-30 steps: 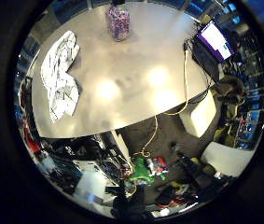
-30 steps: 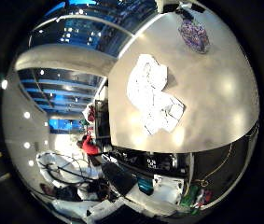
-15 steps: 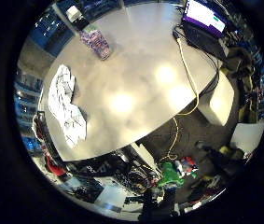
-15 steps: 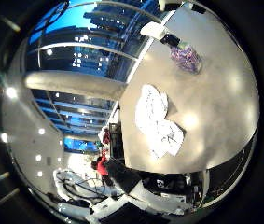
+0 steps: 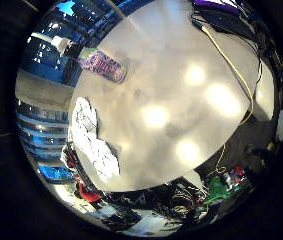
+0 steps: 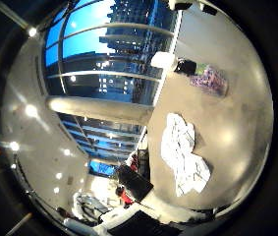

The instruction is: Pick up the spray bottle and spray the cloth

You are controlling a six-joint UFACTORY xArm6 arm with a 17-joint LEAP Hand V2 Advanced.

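Note:
A clear spray bottle with purple print (image 5: 106,67) stands upright on the pale grey table (image 5: 171,90), near the far edge. It also shows in the right thumb side palm view (image 6: 209,80). A crumpled white cloth with dark print (image 5: 93,144) lies on the same table, some way from the bottle; the right thumb side palm view shows it too (image 6: 186,154). Both look small, so the palm is high above the table.
A laptop (image 5: 224,6) sits at one table edge, with a yellow cable (image 5: 243,70) trailing across the top and over the side. A white and black spray head tops the bottle. Clutter lies on the floor beyond the table's edge (image 5: 196,195). Windows (image 6: 99,49) line the room.
The whole picture has turned and shifted in both views, so the camera has moved. The bottle and cloth keep their places on the table.

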